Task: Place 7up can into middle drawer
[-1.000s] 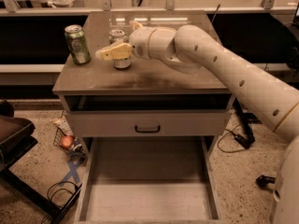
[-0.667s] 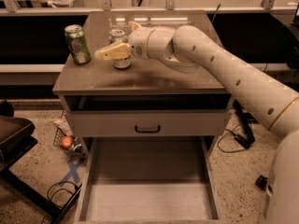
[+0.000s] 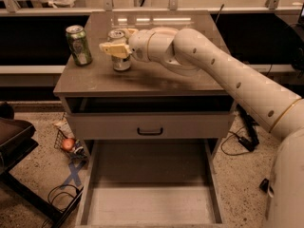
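The 7up can point(image 3: 121, 61), silvery-white with a shiny top, stands upright on the cabinet top point(image 3: 156, 75), left of centre. My gripper point(image 3: 118, 42) reaches in from the right and sits around the can's upper part, one finger point(image 3: 113, 49) across its front and the other behind it. The can still rests on the top. A drawer point(image 3: 149, 203) is pulled out wide below, its pale flat floor bare.
A darker green can point(image 3: 79, 45) stands upright at the left of the cabinet top, just left of the gripper. A shut drawer front with a dark handle point(image 3: 149, 131) lies above the open drawer. A dark chair point(image 3: 14, 137) and cables are on the floor at left.
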Robot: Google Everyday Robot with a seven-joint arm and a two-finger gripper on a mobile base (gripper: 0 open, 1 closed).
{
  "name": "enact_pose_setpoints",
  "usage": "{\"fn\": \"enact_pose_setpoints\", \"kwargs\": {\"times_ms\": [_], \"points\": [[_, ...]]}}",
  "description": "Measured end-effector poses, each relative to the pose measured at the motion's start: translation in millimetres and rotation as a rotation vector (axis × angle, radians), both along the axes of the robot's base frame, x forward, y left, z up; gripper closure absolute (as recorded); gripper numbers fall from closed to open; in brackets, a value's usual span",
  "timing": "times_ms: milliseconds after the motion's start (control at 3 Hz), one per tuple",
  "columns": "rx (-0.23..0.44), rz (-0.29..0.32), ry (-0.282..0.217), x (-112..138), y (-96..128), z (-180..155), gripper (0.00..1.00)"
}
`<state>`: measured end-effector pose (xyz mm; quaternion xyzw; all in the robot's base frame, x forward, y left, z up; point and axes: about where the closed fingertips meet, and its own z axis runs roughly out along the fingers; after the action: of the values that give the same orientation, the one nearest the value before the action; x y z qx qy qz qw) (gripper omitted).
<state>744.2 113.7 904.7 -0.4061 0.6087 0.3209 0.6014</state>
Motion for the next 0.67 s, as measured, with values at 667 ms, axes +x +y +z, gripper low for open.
{"fn": "enact_pose_setpoints", "kwargs": {"times_ms": [667], "points": [[0.001,0.008,0.001,-1.6,5.6,0.0,0.87]]}}
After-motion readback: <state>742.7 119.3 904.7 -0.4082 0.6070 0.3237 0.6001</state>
